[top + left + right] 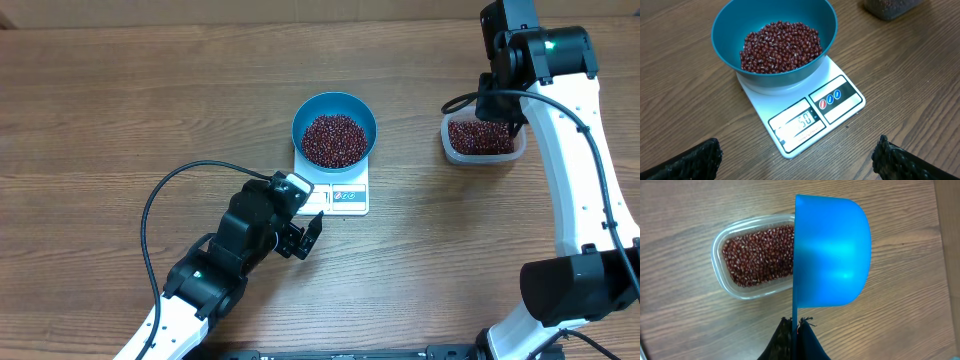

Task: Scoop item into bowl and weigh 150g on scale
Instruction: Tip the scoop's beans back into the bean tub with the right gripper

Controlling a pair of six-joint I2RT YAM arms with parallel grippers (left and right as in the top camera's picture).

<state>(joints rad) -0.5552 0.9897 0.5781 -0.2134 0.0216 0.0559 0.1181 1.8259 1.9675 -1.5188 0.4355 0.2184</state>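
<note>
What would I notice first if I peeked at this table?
Probably the deep blue bowl heaped with shiny red-brown beans, sitting on the white scale in the middle of the table. Next, the bright blue scoop pinched in the right gripper, beside the clear tub of more beans.

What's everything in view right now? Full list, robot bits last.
bowl: one, deep blue, standing on the scale
scale: one, white, mid-table, display edge toward the left arm
tub: one, clear plastic, right side of the table
beans: two heaps, dark red-brown, one in the bowl, one in the tub
scoop: one, blue, held over the tub's edge, only its outside shows
table: one, brown wood grain, under everything
left gripper: one, black, open, empty, just short of the scale
right gripper: one, black, shut on the scoop's handle
</note>
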